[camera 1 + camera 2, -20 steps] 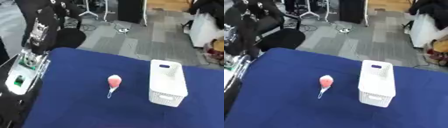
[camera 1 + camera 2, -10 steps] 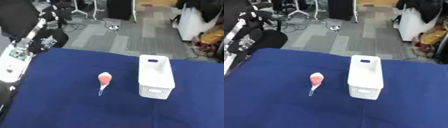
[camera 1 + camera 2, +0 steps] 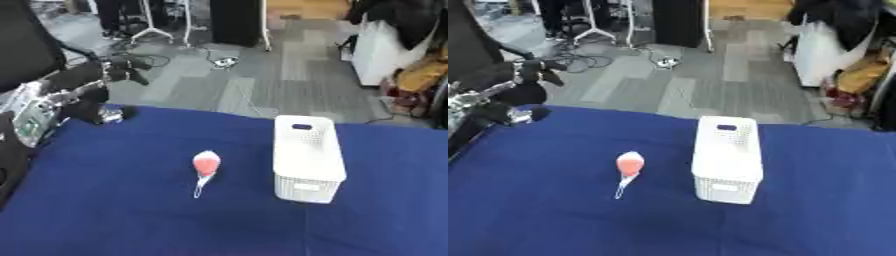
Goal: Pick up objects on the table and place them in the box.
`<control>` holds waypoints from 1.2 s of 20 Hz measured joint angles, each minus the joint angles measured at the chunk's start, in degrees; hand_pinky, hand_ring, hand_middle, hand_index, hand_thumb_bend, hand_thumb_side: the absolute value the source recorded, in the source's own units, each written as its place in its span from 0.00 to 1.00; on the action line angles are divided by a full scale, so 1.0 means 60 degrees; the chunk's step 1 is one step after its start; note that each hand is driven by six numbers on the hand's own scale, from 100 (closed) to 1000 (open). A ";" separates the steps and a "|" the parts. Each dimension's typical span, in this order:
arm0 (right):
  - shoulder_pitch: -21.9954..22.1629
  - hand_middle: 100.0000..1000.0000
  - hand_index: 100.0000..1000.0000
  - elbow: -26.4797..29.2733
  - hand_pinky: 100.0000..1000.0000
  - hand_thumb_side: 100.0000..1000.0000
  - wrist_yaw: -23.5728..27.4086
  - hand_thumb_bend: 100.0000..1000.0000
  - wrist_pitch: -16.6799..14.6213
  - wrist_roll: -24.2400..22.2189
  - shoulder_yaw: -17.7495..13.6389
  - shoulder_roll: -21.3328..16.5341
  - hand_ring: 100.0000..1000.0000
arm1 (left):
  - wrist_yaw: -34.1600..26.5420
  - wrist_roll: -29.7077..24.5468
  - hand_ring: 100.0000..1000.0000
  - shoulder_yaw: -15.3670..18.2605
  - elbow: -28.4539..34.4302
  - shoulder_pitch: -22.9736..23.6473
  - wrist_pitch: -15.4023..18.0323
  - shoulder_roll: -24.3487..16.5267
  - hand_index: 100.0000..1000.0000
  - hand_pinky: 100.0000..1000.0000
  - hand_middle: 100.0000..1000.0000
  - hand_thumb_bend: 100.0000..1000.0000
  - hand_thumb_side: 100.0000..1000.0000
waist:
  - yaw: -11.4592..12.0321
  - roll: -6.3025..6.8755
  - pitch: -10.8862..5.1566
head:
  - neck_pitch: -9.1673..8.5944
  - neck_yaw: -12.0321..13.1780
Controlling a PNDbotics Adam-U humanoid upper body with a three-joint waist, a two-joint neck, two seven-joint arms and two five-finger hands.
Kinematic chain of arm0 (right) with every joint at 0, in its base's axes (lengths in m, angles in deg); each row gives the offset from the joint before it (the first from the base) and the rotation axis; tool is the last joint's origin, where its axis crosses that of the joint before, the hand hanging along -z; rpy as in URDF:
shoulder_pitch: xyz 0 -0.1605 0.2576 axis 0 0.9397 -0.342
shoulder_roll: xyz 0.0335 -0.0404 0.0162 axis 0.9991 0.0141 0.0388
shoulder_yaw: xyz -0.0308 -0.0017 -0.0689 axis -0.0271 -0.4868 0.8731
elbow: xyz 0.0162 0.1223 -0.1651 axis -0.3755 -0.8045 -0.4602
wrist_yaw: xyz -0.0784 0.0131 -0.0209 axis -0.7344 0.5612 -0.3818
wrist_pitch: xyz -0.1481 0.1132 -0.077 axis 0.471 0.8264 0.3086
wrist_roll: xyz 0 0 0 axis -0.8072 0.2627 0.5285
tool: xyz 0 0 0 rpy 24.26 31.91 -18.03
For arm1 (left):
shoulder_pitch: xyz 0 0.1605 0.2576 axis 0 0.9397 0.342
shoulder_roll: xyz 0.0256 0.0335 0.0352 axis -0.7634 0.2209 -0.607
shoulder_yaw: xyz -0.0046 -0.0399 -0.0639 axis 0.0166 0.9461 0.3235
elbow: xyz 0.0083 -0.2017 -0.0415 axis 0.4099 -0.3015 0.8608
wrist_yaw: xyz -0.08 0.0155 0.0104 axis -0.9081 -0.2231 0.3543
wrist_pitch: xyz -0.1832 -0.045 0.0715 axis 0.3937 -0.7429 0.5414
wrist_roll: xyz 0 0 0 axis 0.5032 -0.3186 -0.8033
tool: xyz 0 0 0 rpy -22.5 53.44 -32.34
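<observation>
A small red-and-pink rounded thing [image 3: 206,163] with a thin white tail lies on the blue table [image 3: 114,210], left of the middle. To its right a white slatted box [image 3: 305,155] stands upright, its open top showing, about a hand's width from the red thing. My left arm comes in from the left edge. Its black left hand [image 3: 101,92] hovers over the table's far left corner with fingers spread and nothing in them, well away from the red thing. My right hand shows in neither view.
Beyond the table's far edge lies grey floor with cables [image 3: 223,61] and stand legs [image 3: 149,32]. A black chair back [image 3: 26,45] stands at the far left, and white and yellow clutter [image 3: 394,55] at the far right.
The whole picture has shifted, so the camera has moved. My left arm now reaches further right, with its hand over the table's far left corner. The red thing and the box stay put.
</observation>
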 measured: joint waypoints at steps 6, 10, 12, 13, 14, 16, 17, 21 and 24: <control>-0.0096 0.40 1.00 0.0000 0.16 1.00 0.0188 0.07 0.0053 -0.0021 0.0009 0.0004 0.37 | 0.2722 0.1168 0.84 -0.1106 -0.0818 -0.0465 0.0011 0.0553 0.81 0.90 0.85 0.26 0.99 | -0.0089 0.0024 0.0000 | -0.0516 -0.0084; -0.0162 0.40 1.00 0.0000 0.16 1.00 0.0283 0.07 0.0118 0.0018 0.0007 0.0006 0.37 | 0.4626 0.2330 0.86 -0.1478 -0.1476 -0.0588 -0.0003 0.0831 0.81 0.94 0.85 0.28 0.99 | -0.0133 0.0026 0.0001 | -0.0526 -0.0084; -0.0162 0.40 1.00 0.0000 0.16 1.00 0.0307 0.07 0.0138 0.0037 0.0007 0.0006 0.37 | 0.5662 0.3022 0.86 -0.1545 -0.1813 -0.0613 -0.0053 0.0919 0.81 0.96 0.85 0.28 1.00 | -0.0134 0.0026 0.0002 | -0.0525 -0.0084; -0.0163 0.40 1.00 0.0000 0.16 1.00 0.0320 0.07 0.0142 0.0040 0.0008 0.0006 0.37 | 0.6199 0.3386 0.87 -0.1547 -0.1986 -0.0615 -0.0086 0.0967 0.80 0.96 0.85 0.28 1.00 | -0.0133 0.0026 0.0003 | -0.0524 -0.0084; -0.0164 0.40 1.00 0.0000 0.16 1.00 0.0336 0.07 0.0143 0.0041 0.0008 0.0007 0.37 | 0.6734 0.3691 0.86 -0.1542 -0.2162 -0.0615 -0.0193 0.1015 0.81 0.96 0.85 0.28 1.00 | -0.0132 0.0024 0.0005 | -0.0523 -0.0084; -0.0169 0.40 1.00 0.0000 0.16 1.00 0.0358 0.06 0.0143 0.0041 0.0007 0.0008 0.37 | 0.7778 0.4109 0.87 -0.1472 -0.2515 -0.0617 -0.0610 0.1128 0.81 0.96 0.86 0.29 1.00 | -0.0132 0.0021 0.0022 | -0.0523 -0.0084; -0.0176 0.40 1.00 0.0000 0.16 1.00 0.0361 0.06 0.0144 0.0042 0.0006 0.0010 0.37 | 0.8289 0.4317 0.87 -0.1407 -0.2694 -0.0621 -0.0819 0.1187 0.81 0.96 0.86 0.30 1.00 | -0.0131 0.0016 0.0032 | -0.0523 -0.0084; -0.0240 0.40 1.00 0.0000 0.16 1.00 0.0367 0.06 0.0145 0.0042 -0.0005 0.0013 0.37 | 1.0221 0.5103 0.86 -0.0923 -0.3463 -0.0739 -0.1605 0.1425 0.83 0.94 0.87 0.34 1.00 | -0.0124 -0.0022 0.0051 | -0.0510 -0.0090; -0.0242 0.40 1.00 0.0000 0.16 1.00 0.0370 0.06 0.0144 0.0040 -0.0004 0.0015 0.37 | 1.1216 0.5550 0.85 -0.0321 -0.4125 -0.0881 -0.2052 0.1595 0.85 0.89 0.88 0.33 1.00 | -0.0121 -0.0037 0.0066 | -0.0350 -0.0156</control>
